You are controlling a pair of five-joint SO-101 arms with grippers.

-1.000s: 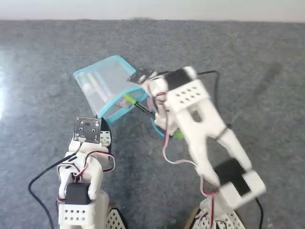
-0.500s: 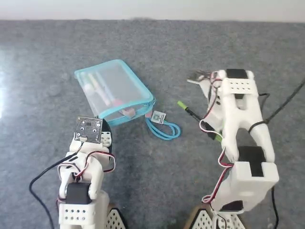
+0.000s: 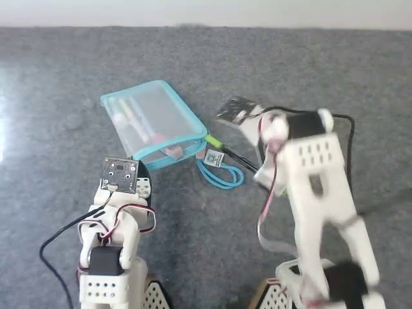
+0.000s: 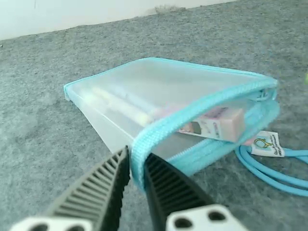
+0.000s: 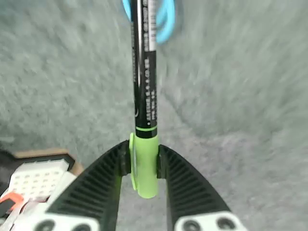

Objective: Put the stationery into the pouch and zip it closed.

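High view, pouch point(image 3: 153, 122): clear, with a teal zip rim, lying on the left half of the grey worktop point(image 3: 58, 71), well short of its far edge; pens show through its wall.
High view, strap point(image 3: 222, 175): blue loop with a small tag, on the worktop just beside the pouch's right corner.
High view, pen point(image 3: 233, 154): black with a green tip, slanting from the right arm point(image 3: 312, 174) toward the pouch's right corner, tip close to the zip end.
High view, left arm point(image 3: 119, 215): reaches up from the near edge to the pouch's near corner.
Left wrist view, left gripper point(image 4: 137, 161): closed tight on the pouch's teal zip rim, one finger on each side.
Left wrist view, pouch mouth: gaping open; an eraser point(image 4: 211, 124) sits just inside it, pens lie deeper in.
Right wrist view, right gripper point(image 5: 143, 154): clamped on the pen's green end.
Right wrist view, pen body: points straight away from the jaws toward the blue strap, above the worktop.
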